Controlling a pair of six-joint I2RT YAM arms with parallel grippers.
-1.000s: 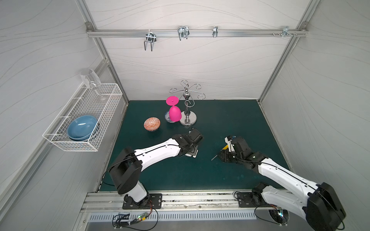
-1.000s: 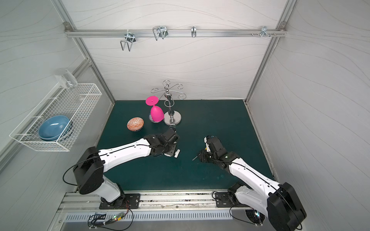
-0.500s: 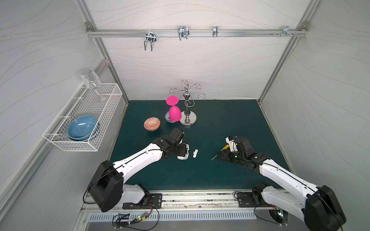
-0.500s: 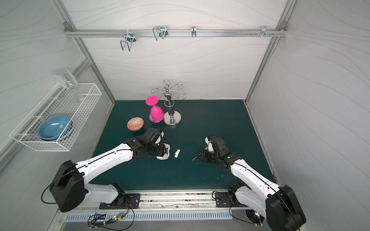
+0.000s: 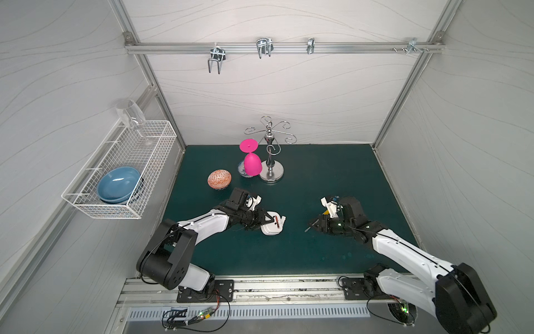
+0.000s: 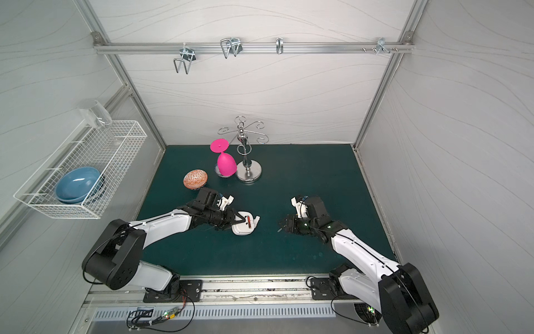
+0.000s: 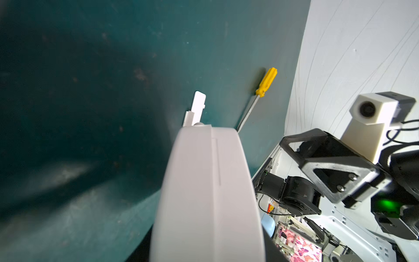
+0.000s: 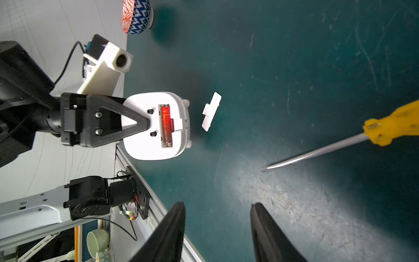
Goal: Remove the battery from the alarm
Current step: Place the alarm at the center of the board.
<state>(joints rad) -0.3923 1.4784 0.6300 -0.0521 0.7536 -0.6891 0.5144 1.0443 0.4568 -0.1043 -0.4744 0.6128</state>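
My left gripper is shut on the white alarm, holding it just above the green mat with its back turned toward the right arm. The battery lies red in the open compartment. In the left wrist view the alarm hides the jaws. The loose white battery cover lies on the mat beside the alarm. My right gripper hovers open and empty, a short way from the alarm.
A yellow-handled screwdriver lies on the mat under the right gripper. Behind the left arm sit a patterned orange bowl, an upturned pink glass and a metal stand. A wire basket hangs on the left wall.
The left arm has drawn back and swung the alarm toward the front, leaving the cover on the mat. The right jaws have widened slightly; that arm has barely moved.
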